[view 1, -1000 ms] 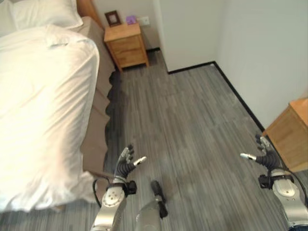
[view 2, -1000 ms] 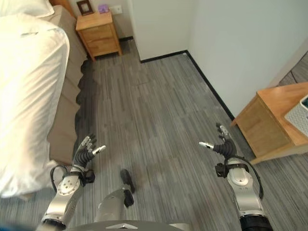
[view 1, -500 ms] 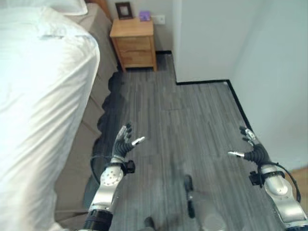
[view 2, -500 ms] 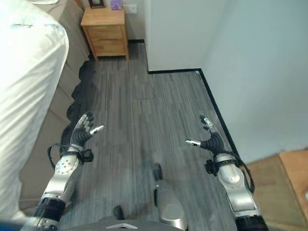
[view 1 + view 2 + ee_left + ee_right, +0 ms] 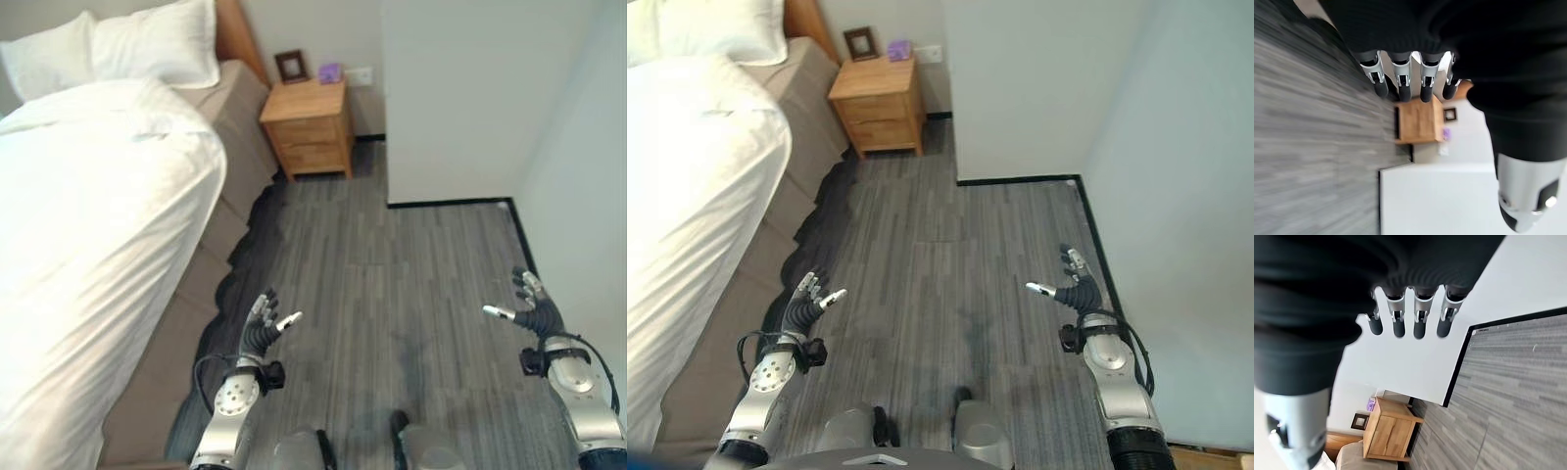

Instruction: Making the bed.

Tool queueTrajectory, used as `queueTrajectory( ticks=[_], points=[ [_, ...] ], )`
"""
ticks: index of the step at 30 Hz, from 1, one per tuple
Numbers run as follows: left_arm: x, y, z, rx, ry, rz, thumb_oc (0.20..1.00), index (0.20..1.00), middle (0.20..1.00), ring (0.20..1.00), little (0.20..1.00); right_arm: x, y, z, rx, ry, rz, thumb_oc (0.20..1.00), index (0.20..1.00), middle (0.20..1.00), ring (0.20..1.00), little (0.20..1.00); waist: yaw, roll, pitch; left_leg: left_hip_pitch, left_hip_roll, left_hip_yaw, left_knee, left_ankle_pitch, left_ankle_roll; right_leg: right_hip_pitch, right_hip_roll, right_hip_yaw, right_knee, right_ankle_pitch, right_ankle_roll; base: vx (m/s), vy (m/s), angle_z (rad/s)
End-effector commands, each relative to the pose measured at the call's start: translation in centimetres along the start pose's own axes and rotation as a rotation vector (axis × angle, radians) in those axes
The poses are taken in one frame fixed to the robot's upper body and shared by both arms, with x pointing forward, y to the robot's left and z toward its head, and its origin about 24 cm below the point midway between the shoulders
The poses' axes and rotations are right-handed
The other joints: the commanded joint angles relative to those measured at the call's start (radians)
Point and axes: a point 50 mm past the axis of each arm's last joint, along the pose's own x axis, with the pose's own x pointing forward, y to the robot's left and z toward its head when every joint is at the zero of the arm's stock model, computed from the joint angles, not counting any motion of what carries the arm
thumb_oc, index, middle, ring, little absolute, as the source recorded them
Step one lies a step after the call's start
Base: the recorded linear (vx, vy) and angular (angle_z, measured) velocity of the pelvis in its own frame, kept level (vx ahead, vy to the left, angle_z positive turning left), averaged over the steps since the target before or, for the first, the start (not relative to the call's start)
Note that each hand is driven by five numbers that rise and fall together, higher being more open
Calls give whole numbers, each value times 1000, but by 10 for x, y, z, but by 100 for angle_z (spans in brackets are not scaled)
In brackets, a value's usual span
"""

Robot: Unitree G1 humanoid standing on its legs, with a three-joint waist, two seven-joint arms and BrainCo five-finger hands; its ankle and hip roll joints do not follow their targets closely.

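The robot's left hand [image 5: 263,328] hangs over grey plank floor [image 5: 392,284] with fingers relaxed and spread, holding nothing, just beside the near stretch of the bed's tan base [image 5: 186,313]. The right hand [image 5: 529,311] is likewise open and empty, well apart from it on the right, close to the pale wall [image 5: 578,147].

The bed fills the left of the scene. Its white duvet [image 5: 88,235] lies spread across the mattress, its right edge riding high so the tan base and a dark shadow [image 5: 245,255] at floor level show beneath it. Two white pillows [image 5: 147,44] rest at the far end against the wooden headboard [image 5: 235,29]. To the right of them stands a wooden nightstand [image 5: 309,122], bearing a small picture frame [image 5: 290,66] and a purple object [image 5: 329,72].

Risks, judging from this stance: both hands are low and off the bedding, so a reach leftward could snag the left hand on the base rather than the duvet edge. A one-handed tug might drag the cover askew, or pull it off the far side. The right hand, so near the wall, has little room to swing.
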Motion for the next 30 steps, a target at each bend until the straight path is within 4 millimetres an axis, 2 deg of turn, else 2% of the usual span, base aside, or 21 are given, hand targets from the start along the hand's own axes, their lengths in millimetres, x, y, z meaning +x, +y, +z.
queueTrajectory(
  ticks=[1, 3, 4, 5, 6, 8, 9, 10, 12, 14, 15, 16, 17, 18, 19, 21, 25, 27, 28, 29, 30],
  points=[
    [8, 8, 33, 27, -142, -7, 1000, 1000, 1000, 1000, 1000, 1, -13, 26, -15, -133, -36, 1000, 1000, 1000, 1000, 1000, 0, -37, -24, 31, 4, 70, -41, 105, -49, 165, -122, 41, -89, -34, 104, 308, 47, 28],
    [3, 11, 24, 17, -100, 3, 1000, 1000, 1000, 1000, 1000, 0, -5, 27, -39, -134, 11, 1000, 1000, 1000, 1000, 1000, 7, -6, -47, 59, 14, 87, -70, 145, -42, 216, -131, 43, -54, -70, 132, 602, 137, -8],
    [3, 11, 23, 17, -98, 3, 1000, 1000, 1000, 1000, 1000, 0, -4, 27, -40, -133, 12, 1000, 1000, 1000, 1000, 1000, 7, -7, -47, 64, 11, 89, -75, 147, -42, 217, -134, 43, -51, -73, 133, 843, 203, -44],
    [-3, 14, 12, 26, -45, 10, 1000, 1000, 1000, 1000, 1000, -3, 13, 21, -27, -103, 70, 1000, 1000, 1000, 1000, 1000, 13, -31, -76, 131, -39, 97, -101, 130, -10, 213, -195, 48, 92, -31, 184, 463, 108, -47],
    [-3, 15, 12, 26, -45, 11, 1000, 1000, 1000, 1000, 1000, -3, 13, 21, -26, -104, 71, 1000, 1000, 1000, 1000, 1000, 17, -29, -76, 130, -36, 102, -101, 132, -9, 209, -192, 54, 91, -26, 184, 551, 145, -22],
    [-3, 17, 11, 41, -30, 9, 1000, 1000, 1000, 1000, 1000, -3, 28, 21, -26, -100, 119, 1000, 1000, 1000, 1000, 1000, 18, -56, -72, 187, -80, 95, -115, 99, 22, 129, -240, 75, 276, 159, 237, 264, 77, -6],
    [-4, 18, 11, 53, -29, -1, 1000, 1000, 1000, 1000, 1000, -3, 33, 22, -22, -105, 140, 1000, 1000, 1000, 1000, 1000, 15, -68, -59, 212, -94, 71, -117, 86, 30, 93, -241, 96, 379, 246, 237, 292, 78, 15],
    [-3, 18, 12, 59, -31, -7, 1000, 1000, 1000, 1000, 1000, -2, 36, 24, -13, -111, 145, 1000, 1000, 1000, 1000, 1000, 9, -60, -50, 226, -91, 47, -124, 75, 41, 44, -226, 125, 445, 271, 237, 238, 48, 35],
    [1, 19, 14, 80, -34, -8, 1000, 1000, 1000, 1000, 1000, 1, 43, 30, 3, -135, 153, 1000, 1000, 1000, 1000, 1000, -3, -55, -35, 254, -92, 18, -131, 46, 50, -36, -225, 154, 501, 242, 218, 193, -21, 92],
    [5, 21, 19, 88, -46, -7, 1000, 1000, 1000, 1000, 1000, 5, 47, 40, 16, -172, 165, 1000, 1000, 1000, 1000, 1000, -8, -57, -26, 269, -90, -6, -133, 24, 39, -100, -253, 107, 423, 164, 187, 290, -79, 108],
    [7, 21, 22, 90, -56, -17, 1000, 1000, 1000, 1000, 1000, 6, 47, 46, 22, -201, 164, 1000, 1000, 1000, 1000, 1000, -17, -60, -25, 284, -99, -37, -138, 6, 32, -136, -227, 77, 302, 88, 167, 277, -70, 60],
    [7, 21, 22, 90, -56, -17, 1000, 1000, 1000, 1000, 1000, 6, 47, 46, 23, -200, 163, 1000, 1000, 1000, 1000, 1000, -25, -60, -25, 284, -99, -46, -135, 0, 30, -126, -229, 66, 299, 81, 167, 308, -89, 80],
    [8, 21, 23, 96, -59, -25, 1000, 1000, 1000, 1000, 1000, 6, 45, 46, 26, -202, 157, 1000, 1000, 1000, 1000, 1000, -43, -69, -25, 294, -109, -73, -138, -15, 23, -123, -207, 64, 189, 62, 161, 417, -112, 114],
    [10, 20, 25, 109, -66, -36, 1000, 1000, 1000, 1000, 1000, 7, 41, 46, 34, -198, 138, 1000, 1000, 1000, 1000, 1000, -73, -81, -26, 316, -126, -136, -146, -48, 15, -134, -143, 140, 24, 74, 164, 386, -112, 129],
    [10, 20, 25, 109, -67, -35, 1000, 1000, 1000, 1000, 1000, 8, 41, 46, 34, -199, 138, 1000, 1000, 1000, 1000, 1000, -74, -81, -27, 313, -125, -137, -147, -43, 14, -134, -142, 138, 17, 81, 163, 380, -90, 142],
    [13, 21, 27, 121, -70, -34, 1000, 1000, 1000, 1000, 1000, 7, 41, 43, 53, -187, 130, 1000, 1000, 1000, 1000, 1000, -92, -92, -30, 321, -141, -199, -149, -63, 12, -164, -93, 257, -52, 115, 172, 256, -60, 141],
    [15, 26, 29, 153, -73, -22, 1000, 1000, 1000, 1000, 1000, 5, 44, 39, 58, -177, 141, 1000, 1000, 1000, 1000, 1000, -86, -102, -35, 353, -163, -284, -137, -103, 24, -146, -78, 304, -41, 125, 155, 209, -76, 193],
    [13, 27, 27, 158, -67, -22, 1000, 1000, 1000, 1000, 1000, 4, 45, 36, 65, -166, 152, 1000, 1000, 1000, 1000, 1000, -88, -102, -50, 362, -167, -323, -116, -119, 21, -105, -84, 297, -56, 120, 145, 121, -145, 63],
    [9, 72, 33, 282, -47, 80, 1000, 1000, 1000, 1000, 1000, -7, 52, -33, 202, 174, 73, 1000, 1000, 1000, 1000, 1000, 40, -144, -77, 264, 9, -183, -67, -107, -44, -28, -254, -76, 149, 97, 221, 11, -7, 37],
    [6, 75, 29, 269, -33, 109, 1000, 1000, 1000, 1000, 1000, -6, 51, -32, 174, 167, 74, 1000, 1000, 1000, 1000, 1000, 57, -149, -80, 254, -9, -179, -58, -117, -31, 7, -224, -67, 92, 35, 203, -71, 102, 10],
    [3, 76, 24, 269, -17, 113, 1000, 1000, 1000, 1000, 1000, -3, 52, -32, 163, 171, 80, 1000, 1000, 1000, 1000, 1000, 66, -150, -85, 241, -19, -183, -44, -119, -26, 10, -213, -59, 64, 29, 198, -141, 160, -28]
  ],
)
